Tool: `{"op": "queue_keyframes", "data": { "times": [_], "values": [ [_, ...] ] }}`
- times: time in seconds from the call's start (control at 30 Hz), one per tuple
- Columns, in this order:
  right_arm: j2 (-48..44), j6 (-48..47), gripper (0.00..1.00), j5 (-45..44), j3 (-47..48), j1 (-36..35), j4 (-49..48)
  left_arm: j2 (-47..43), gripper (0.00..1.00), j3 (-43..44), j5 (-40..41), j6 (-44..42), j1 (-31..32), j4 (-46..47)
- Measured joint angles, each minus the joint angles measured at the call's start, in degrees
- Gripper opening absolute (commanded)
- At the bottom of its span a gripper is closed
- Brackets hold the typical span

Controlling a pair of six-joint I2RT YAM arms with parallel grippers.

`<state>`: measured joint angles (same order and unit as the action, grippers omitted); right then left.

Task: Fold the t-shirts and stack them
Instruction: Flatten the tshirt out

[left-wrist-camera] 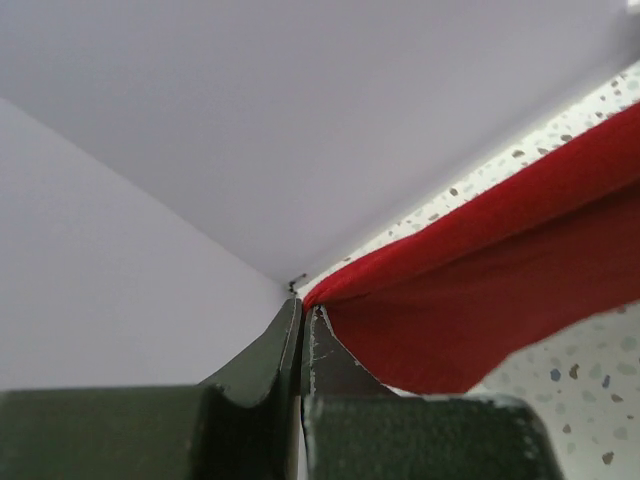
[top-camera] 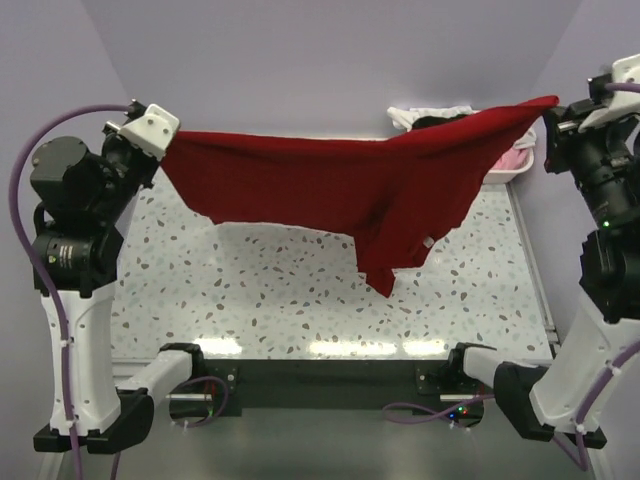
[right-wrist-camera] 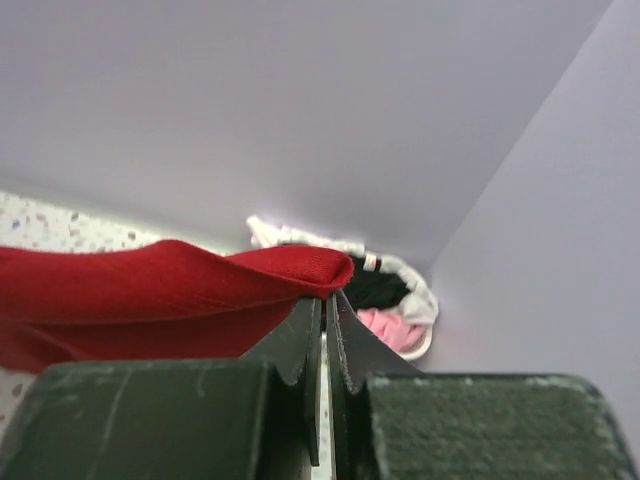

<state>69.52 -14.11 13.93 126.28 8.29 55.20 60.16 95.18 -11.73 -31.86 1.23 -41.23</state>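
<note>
The bench (top-camera: 300,290) was a white speckled top, closed in by plain pale lilac walls (top-camera: 330,60) along its far edge and both sides. In the far right corner sat a white basket (top-camera: 505,172) with a black shirt (right-wrist-camera: 375,285), a pink shirt (right-wrist-camera: 385,328) and a white shirt (right-wrist-camera: 410,272) heaped in it, the white one spilling over the rim. From above, much of the basket was hidden behind the red shirt (top-camera: 330,175). That shirt hung in the air over the far half of the bench, stretched from the left edge to the far right corner. A loose fold drooped right of the middle; whether its tip touched the bench could not be told. The left tool (left-wrist-camera: 303,305) was clenched on one end by the left edge. The right tool (right-wrist-camera: 327,300) was clenched on the other end, near the basket
</note>
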Motion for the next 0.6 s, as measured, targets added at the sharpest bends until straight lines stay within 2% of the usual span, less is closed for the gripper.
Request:
{"op": "queue_keyframes", "data": {
  "times": [0.2,0.3,0.43,0.6],
  "values": [
    [0.8,3.7,0.0,0.4,8.6,0.0,-3.5,0.0,0.0,4.9,5.6,0.9,0.0,0.5],
    [3.8,5.7,0.0,1.2,9.4,0.0,-5.4,1.7,0.0,5.0,7.8,0.9,0.0,1.6],
    [11.5,9.2,0.0,2.7,9.2,-1.0,-7.2,6.9,0.0,4.9,9.9,1.1,0.0,4.4],
    [25.9,10.7,0.0,0.0,9.7,-7.8,-8.6,17.9,0.0,5.2,11.0,1.7,0.0,8.5]
  ]
}}
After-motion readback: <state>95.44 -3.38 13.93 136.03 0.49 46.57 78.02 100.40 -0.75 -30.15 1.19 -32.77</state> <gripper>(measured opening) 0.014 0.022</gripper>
